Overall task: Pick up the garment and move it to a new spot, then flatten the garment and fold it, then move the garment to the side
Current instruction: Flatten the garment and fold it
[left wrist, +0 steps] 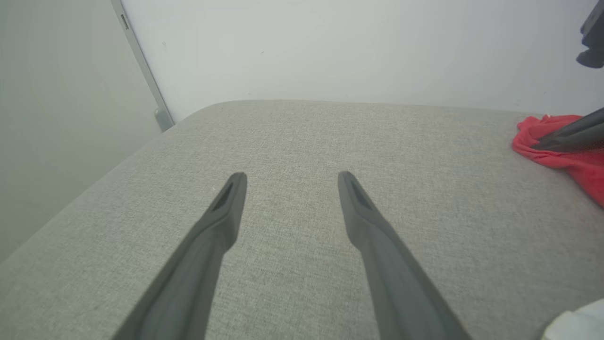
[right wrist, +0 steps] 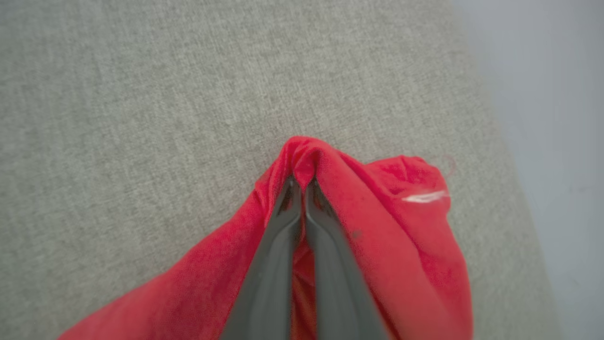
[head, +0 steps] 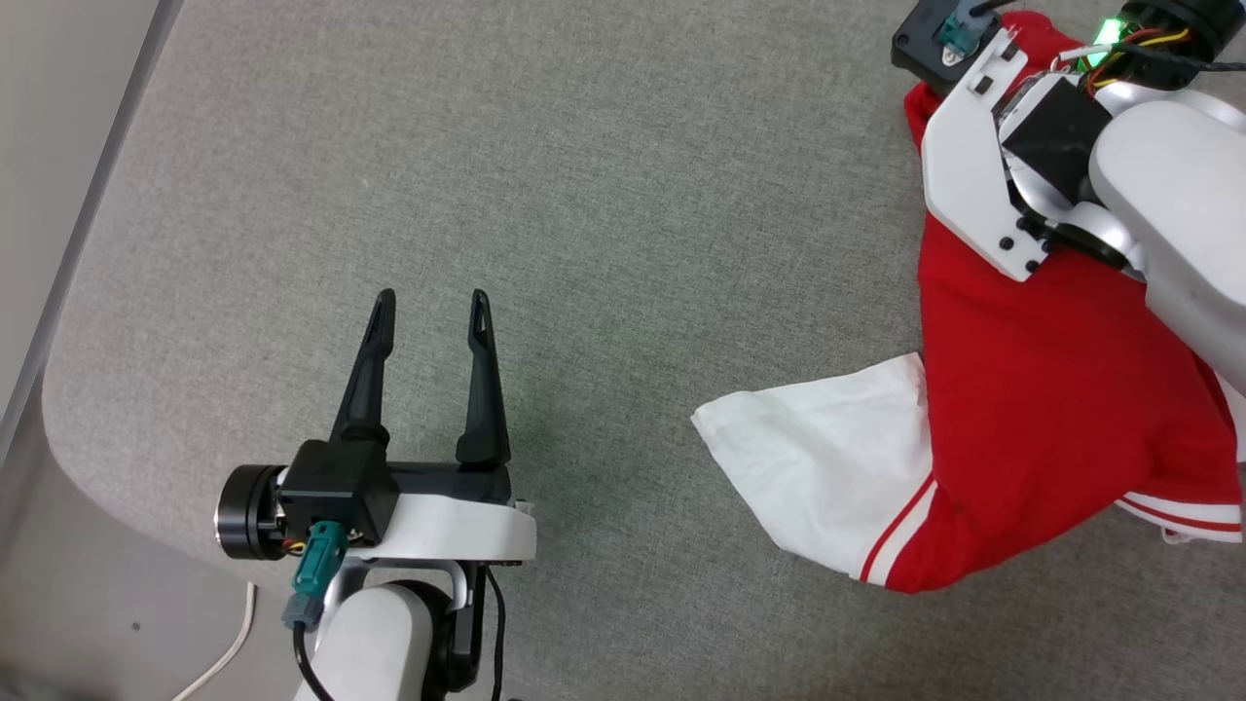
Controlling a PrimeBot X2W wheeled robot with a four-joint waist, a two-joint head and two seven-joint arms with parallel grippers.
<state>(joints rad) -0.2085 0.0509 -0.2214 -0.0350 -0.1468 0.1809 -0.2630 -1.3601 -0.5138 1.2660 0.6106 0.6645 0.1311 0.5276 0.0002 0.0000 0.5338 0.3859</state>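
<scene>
**Fig.** Step 1 of the task: pick-up and relocation of the garment. R. gripper was clenched on a pinched ridge of red cloth at the garment's far end, fingertips together w/ fabric bunched around them. L. gripper hung released, fingers spread, over the bare grey cushion surface, well apart from the cloth and holding nothing. Garment lay crumpled on the robot's right side of the surface, near its right edge. One white sleeve w/ striped trim splayed toward the centre; chest print not visible. Judgement: flattening and folding not yet begun. Next move prob. calls for lifting the held ridge and carrying it toward the open centre, w/ a firm grip so the thin cloth doesn't slip out.
</scene>
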